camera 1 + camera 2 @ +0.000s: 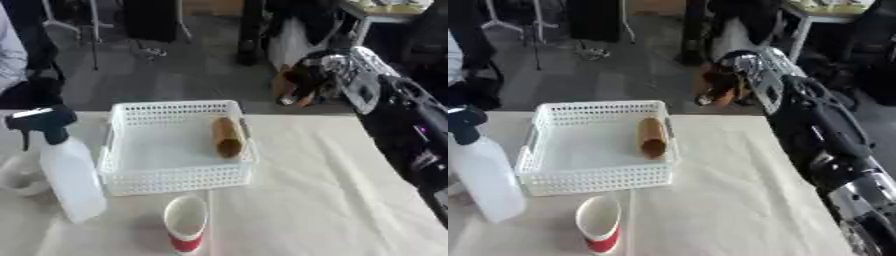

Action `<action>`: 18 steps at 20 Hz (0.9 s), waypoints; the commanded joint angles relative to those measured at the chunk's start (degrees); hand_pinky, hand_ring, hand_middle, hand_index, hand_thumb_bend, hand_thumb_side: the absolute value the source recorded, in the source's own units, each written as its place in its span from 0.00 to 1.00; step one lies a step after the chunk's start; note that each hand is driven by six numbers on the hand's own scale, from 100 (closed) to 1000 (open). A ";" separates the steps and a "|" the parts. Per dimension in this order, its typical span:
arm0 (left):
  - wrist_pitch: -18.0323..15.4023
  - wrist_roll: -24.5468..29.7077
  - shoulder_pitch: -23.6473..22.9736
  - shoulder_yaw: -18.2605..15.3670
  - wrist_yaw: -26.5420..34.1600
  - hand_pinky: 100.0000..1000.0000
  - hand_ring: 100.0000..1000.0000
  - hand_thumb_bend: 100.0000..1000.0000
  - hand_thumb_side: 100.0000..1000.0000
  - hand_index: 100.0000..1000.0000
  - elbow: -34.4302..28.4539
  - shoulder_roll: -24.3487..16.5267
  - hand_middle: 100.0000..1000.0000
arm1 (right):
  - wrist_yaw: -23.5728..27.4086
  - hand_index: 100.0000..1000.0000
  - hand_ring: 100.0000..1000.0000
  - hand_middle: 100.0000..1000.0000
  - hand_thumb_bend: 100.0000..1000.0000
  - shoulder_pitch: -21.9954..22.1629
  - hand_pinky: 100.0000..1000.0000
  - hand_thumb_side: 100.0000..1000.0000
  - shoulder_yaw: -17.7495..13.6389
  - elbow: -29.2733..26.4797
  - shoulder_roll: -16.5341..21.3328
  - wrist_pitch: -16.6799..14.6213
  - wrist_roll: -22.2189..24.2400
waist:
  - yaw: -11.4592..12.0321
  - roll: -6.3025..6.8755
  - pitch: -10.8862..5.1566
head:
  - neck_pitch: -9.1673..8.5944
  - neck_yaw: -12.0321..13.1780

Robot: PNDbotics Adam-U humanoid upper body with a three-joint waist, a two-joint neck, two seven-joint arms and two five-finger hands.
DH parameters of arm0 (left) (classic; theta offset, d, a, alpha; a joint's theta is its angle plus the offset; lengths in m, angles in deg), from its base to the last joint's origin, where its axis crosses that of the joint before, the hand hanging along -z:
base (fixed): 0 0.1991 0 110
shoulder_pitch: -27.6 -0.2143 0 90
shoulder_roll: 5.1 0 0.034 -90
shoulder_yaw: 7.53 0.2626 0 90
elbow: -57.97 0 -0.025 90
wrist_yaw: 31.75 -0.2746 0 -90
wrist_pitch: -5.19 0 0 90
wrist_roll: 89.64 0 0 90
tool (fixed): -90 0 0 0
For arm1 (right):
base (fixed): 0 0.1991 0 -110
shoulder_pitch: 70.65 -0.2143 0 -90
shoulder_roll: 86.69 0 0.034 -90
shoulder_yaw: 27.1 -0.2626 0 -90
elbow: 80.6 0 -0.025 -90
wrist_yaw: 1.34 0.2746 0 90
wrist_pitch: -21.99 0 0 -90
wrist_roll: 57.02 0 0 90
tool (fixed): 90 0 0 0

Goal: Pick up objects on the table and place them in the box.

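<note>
A white perforated basket (175, 106) stands on the cloth-covered table (324, 200), left of centre. A brown cardboard tube (228, 137) lies inside it along the right wall. In front of the basket stands a red and white paper cup (185, 222), upright. A white spray bottle (70, 180) with a black trigger head stands to the basket's left. My right hand (319, 75) hangs high beyond the table's far right edge, well apart from the basket, and it is blurred. My left hand shows in neither view.
My black right arm (402, 120) runs along the table's right side. A pale round thing (22, 182) sits at the left edge behind the bottle. An orange-brown shape (293, 92) shows under the hand. Chairs and furniture stand behind.
</note>
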 commanded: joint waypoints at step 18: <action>-1.10 0.73 1.27 1.07 0.94 0.98 0.93 0.00 1.00 0.83 -0.84 -0.20 0.82 | 3.46 0.46 0.28 0.33 0.00 -4.54 0.00 0.46 -1.60 -3.80 -7.05 -3.53 -3.24 | 5.34 -0.11 -0.53 | -1.15 -3.77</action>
